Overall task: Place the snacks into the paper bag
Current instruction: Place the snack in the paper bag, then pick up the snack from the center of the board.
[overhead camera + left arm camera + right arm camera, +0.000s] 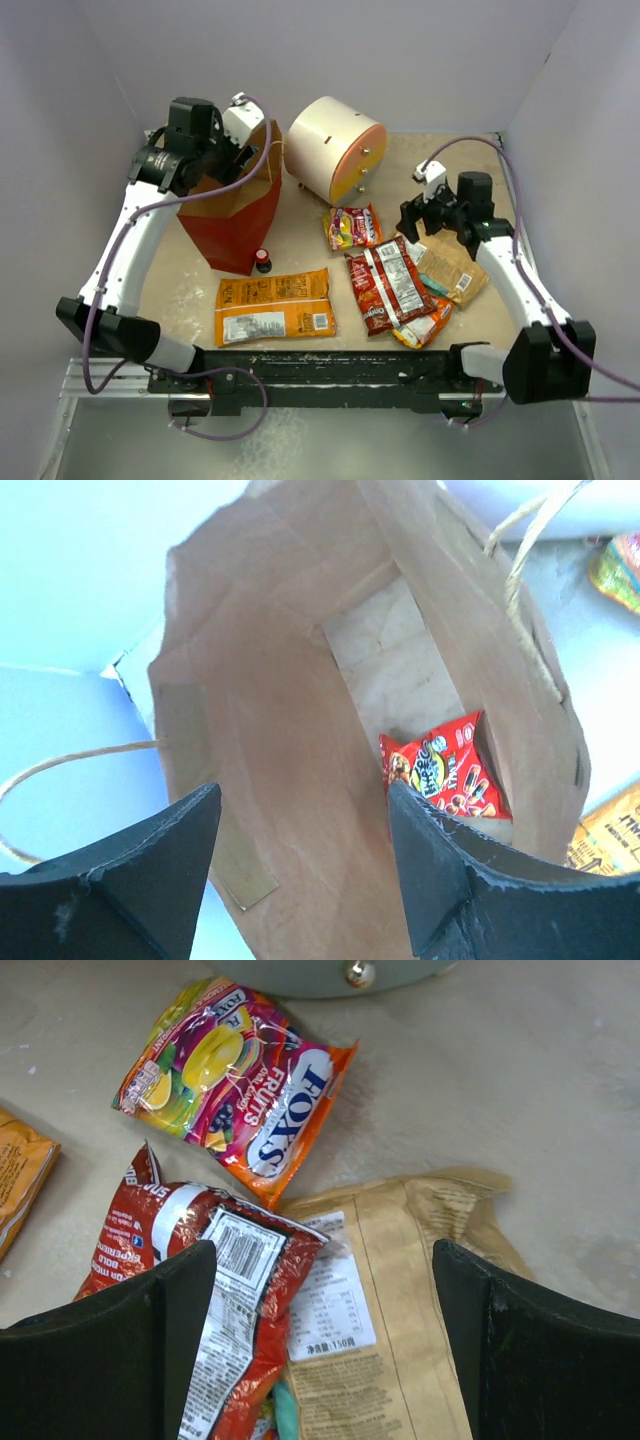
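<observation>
Snacks lie in two places. One small red packet (450, 775) rests on the floor of the paper bag (235, 215), which stands upright at the left rear of the tabletop (300, 245) with its mouth open.

Note the left end effector (300, 880) directly above the bag mouth. Its fingers are spread and nothing sits between them.

Locate the large orange packet (275, 307) flat on the tabletop in front of the bag. To its right you will find a cluster:
- the fruit-candy packet (240, 1085);
- the dark red packet (230, 1290) with a white label, its edge overlapping the tan-brown packet (400, 1300);
- a teal packet (285, 1405), visible only as a sliver under these two.

Note the right end effector (322, 1255) above this cluster. Its fingers are spread wide, one over the dark red packet and one over the tan-brown packet, pinching nothing.

A cream drawer unit (335, 148) sits just beside the bag, and a small red-capped bottle (263, 260) stands at the bag's front corner.
</observation>
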